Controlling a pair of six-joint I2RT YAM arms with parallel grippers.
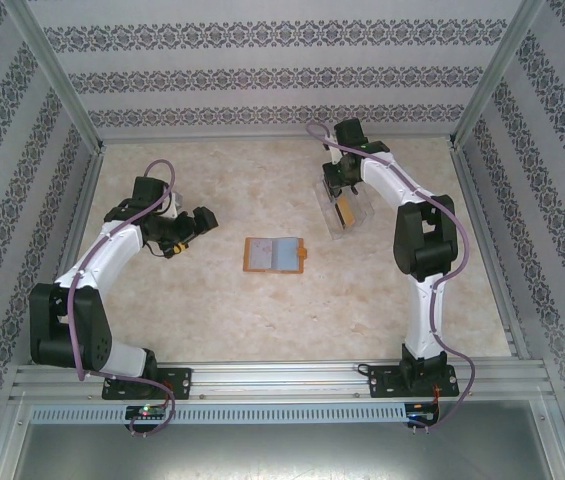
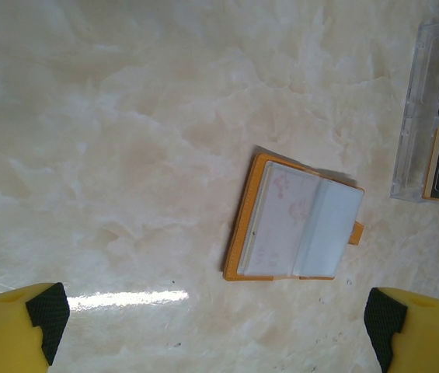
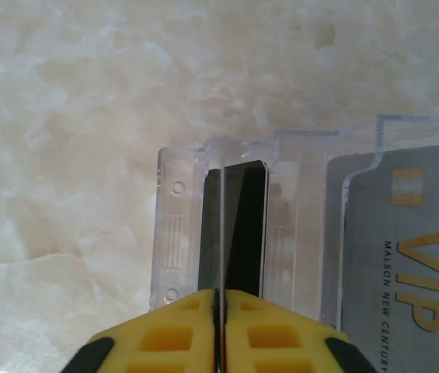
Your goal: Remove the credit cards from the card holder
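Marbled beige tabletop (image 1: 212,310); a flat orange card holder (image 1: 275,254) lies open. The left gripper (image 2: 219,338) is spread wide; the right gripper (image 3: 219,301) clamps a thin edge-on card (image 3: 224,225).

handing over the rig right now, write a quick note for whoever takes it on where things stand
The left pincer is open and empty, hovering short of the card holder.
The right pincer is shut on a thin card, held edge-on above the clear tray.
The card holder lies open on the table between the arms, apart from the tray.
Done: a dark card and a grey VIP card are in the tray.
Left: set the held card down, then check the holder's pockets. I cannot tell whether any cards remain there.
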